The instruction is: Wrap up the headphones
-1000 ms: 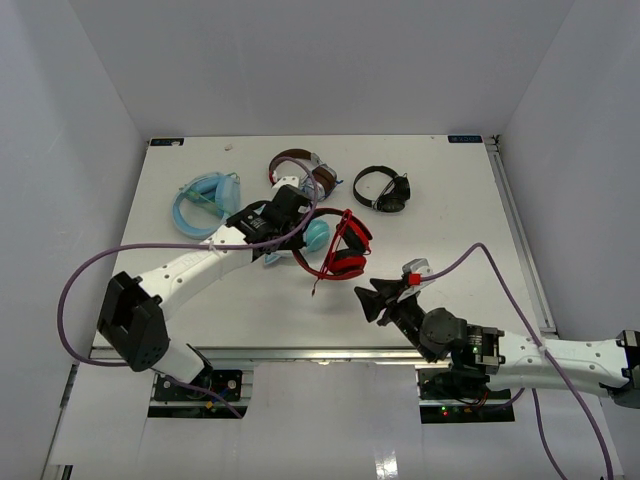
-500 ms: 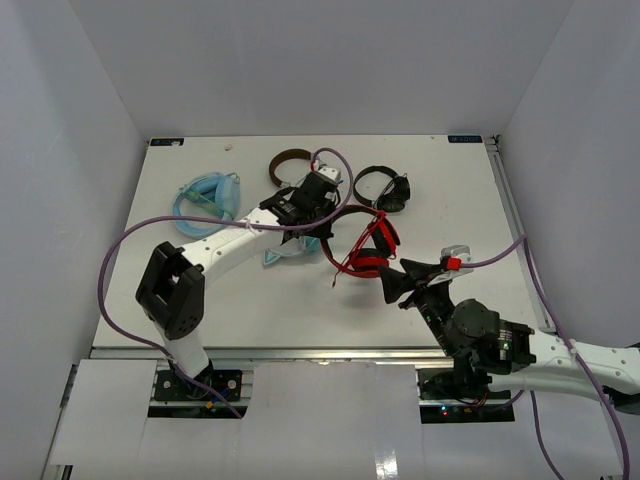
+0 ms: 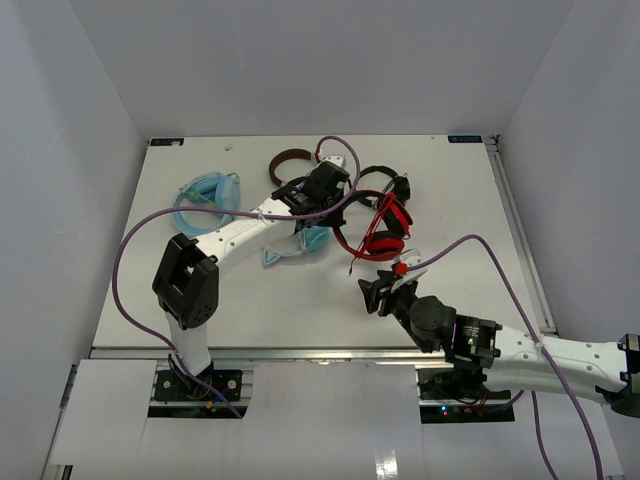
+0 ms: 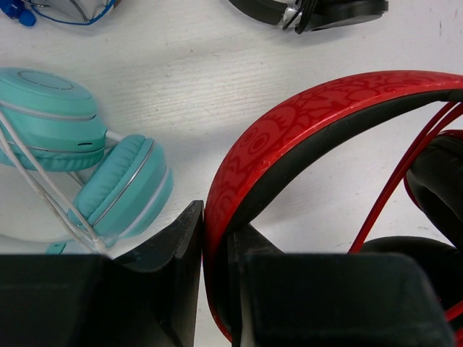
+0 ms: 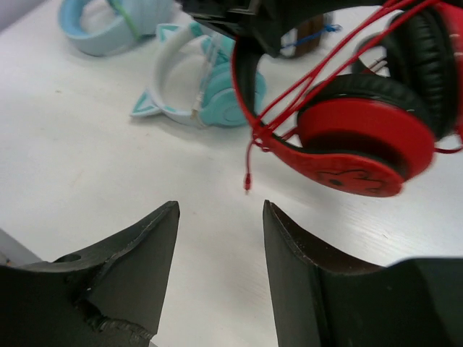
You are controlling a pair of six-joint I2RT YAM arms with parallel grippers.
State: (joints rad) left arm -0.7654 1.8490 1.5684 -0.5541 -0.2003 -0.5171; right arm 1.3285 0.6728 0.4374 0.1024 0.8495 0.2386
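Observation:
My left gripper [image 3: 337, 203] [image 4: 217, 242] is shut on the patterned red headband [image 4: 289, 119] of the headphones [image 3: 385, 230]. Their black-padded ear cups [image 5: 354, 137] hang to the right of the jaws. Thin red cable strands [image 4: 394, 184] cross between the band and the cups. The cable's plug end [image 5: 247, 184] dangles loose just beyond my right gripper [image 3: 378, 296] [image 5: 221, 210]. That gripper is open well above the table with nothing between its fingers, on the near side of the headphones.
Teal cat-ear headphones [image 3: 300, 243] [image 4: 108, 188] lie just left of the held band. Light blue headphones [image 3: 205, 200] sit at the far left. A brown band [image 3: 290, 160] and small black headphones [image 3: 385, 185] lie behind. Purple arm cables loop over the table.
My left arm has carried the red headphones to the right and farther back. The right gripper swung right, then back left toward the dangling plug, staying open.

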